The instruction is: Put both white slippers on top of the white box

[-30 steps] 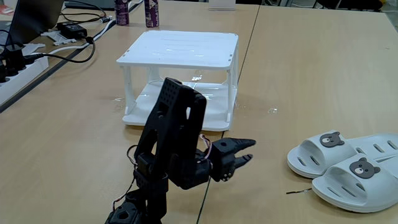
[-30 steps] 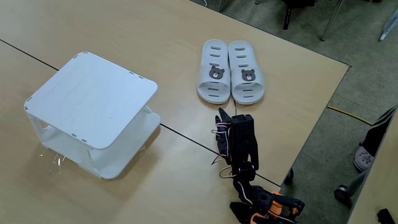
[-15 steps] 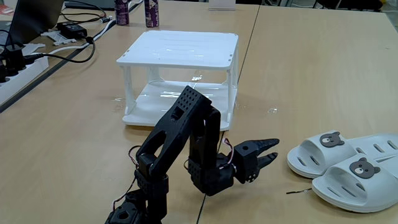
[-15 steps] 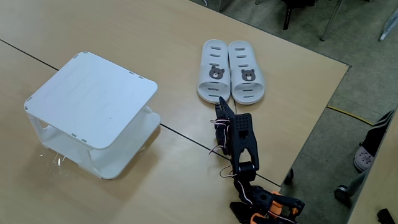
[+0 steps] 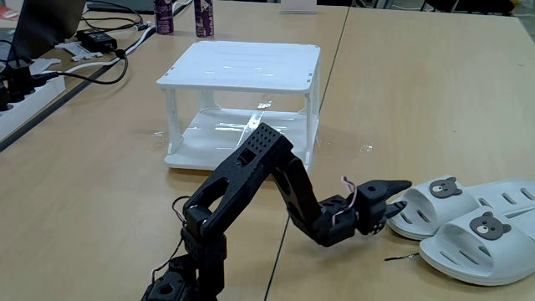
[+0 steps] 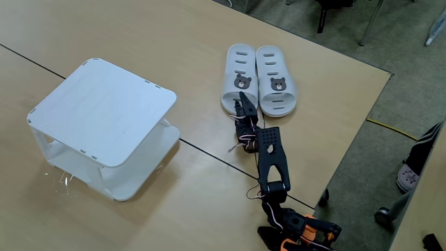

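Since a second ago we see the arm unfold from its hunched pose and stretch low across the desk, carrying the gripper to the toe of the nearer slipper. The white box stands well apart from it, its glossy top bare. Both white slippers lie side by side on the desk, soles down, bear badges up. The gripper hangs just beside the toe edge of the nearer slipper, its jaws narrowly parted and empty. We judge this the reach toward the first pick; next the jaws should close over that rim or strap before lifting toward the box.
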`<state>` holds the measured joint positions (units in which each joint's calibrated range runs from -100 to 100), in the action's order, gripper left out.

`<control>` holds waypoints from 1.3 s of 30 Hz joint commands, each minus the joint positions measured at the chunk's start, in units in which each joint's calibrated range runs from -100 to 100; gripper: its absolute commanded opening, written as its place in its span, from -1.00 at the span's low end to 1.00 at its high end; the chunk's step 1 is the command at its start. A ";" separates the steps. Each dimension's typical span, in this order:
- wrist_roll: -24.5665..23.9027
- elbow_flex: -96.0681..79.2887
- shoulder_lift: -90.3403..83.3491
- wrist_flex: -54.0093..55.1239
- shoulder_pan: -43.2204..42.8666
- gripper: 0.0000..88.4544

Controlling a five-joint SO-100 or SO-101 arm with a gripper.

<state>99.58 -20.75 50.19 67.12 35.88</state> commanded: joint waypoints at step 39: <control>0.42 64.64 20.79 -35.72 2.77 -0.98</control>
<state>99.58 40.16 73.86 31.59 38.28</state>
